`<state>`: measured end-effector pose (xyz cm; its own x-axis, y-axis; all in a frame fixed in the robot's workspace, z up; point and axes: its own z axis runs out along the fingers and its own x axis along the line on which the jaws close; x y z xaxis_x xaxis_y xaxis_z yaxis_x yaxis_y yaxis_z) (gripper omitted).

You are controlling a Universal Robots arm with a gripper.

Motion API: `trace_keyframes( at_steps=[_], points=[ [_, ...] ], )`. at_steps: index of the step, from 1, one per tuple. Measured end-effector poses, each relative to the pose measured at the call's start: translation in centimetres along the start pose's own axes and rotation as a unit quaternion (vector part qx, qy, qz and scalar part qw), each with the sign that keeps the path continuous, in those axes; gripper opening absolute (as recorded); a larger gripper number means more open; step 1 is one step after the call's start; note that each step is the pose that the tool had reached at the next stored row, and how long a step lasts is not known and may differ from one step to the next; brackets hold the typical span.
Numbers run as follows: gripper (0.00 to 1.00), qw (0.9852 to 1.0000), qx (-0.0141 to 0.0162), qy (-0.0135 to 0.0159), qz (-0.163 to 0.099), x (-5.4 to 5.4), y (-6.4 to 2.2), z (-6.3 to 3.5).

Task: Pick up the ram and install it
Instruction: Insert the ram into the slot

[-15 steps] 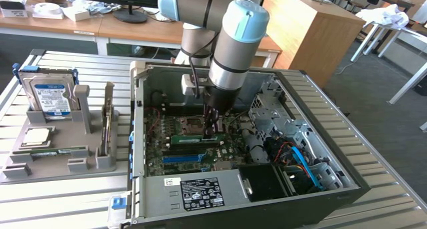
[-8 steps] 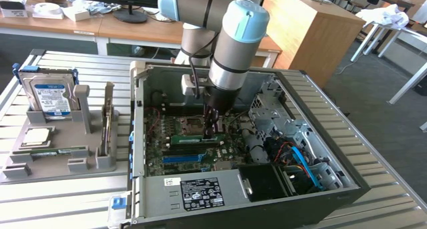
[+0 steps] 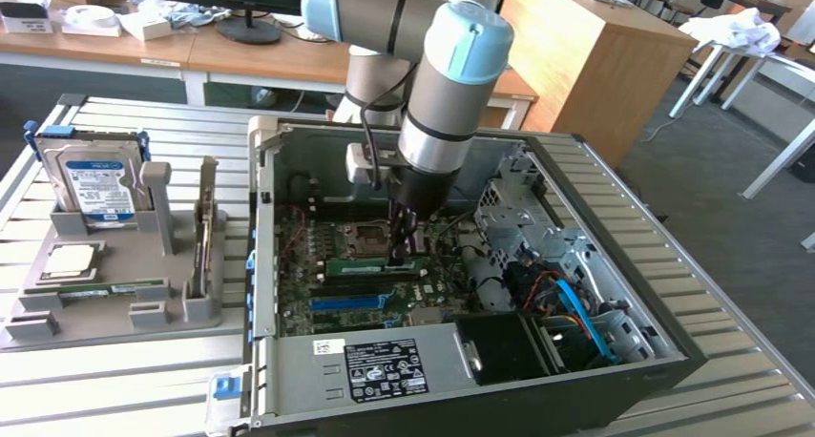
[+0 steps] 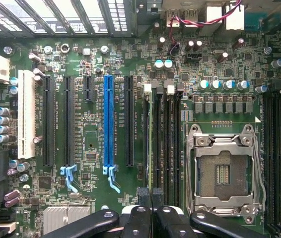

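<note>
Apparently seating the ram (image 3: 380, 262) into one of the memory slots (image 4: 169, 148) just beside the empty processor socket (image 4: 223, 173), with the tool (image 4: 150, 194) pinching together on its upper edge. Judging the coming push as needing straight, even pressure, keeping the stick square to its slot.

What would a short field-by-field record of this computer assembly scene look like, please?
end effector: shut, tips lowered inside the open computer case, over the motherboard
ram: green stick standing on edge in a slot beside the processor socket, directly under the end effector; gripped or merely touched, cannot tell
holder: grey, outside the case on the exterior view's left
on holder: hard drive upright, a second green stick standing on its long edge
</note>
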<state>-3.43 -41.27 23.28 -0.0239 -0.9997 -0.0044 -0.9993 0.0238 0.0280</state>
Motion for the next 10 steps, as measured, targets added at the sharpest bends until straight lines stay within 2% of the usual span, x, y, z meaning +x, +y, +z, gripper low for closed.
trace_keyframes(
  at_steps=[10],
  points=[
    [0.11, 1.0000, 0.0000, 0.0001, 0.000, -0.03, 0.01, 0.00]
  ],
)
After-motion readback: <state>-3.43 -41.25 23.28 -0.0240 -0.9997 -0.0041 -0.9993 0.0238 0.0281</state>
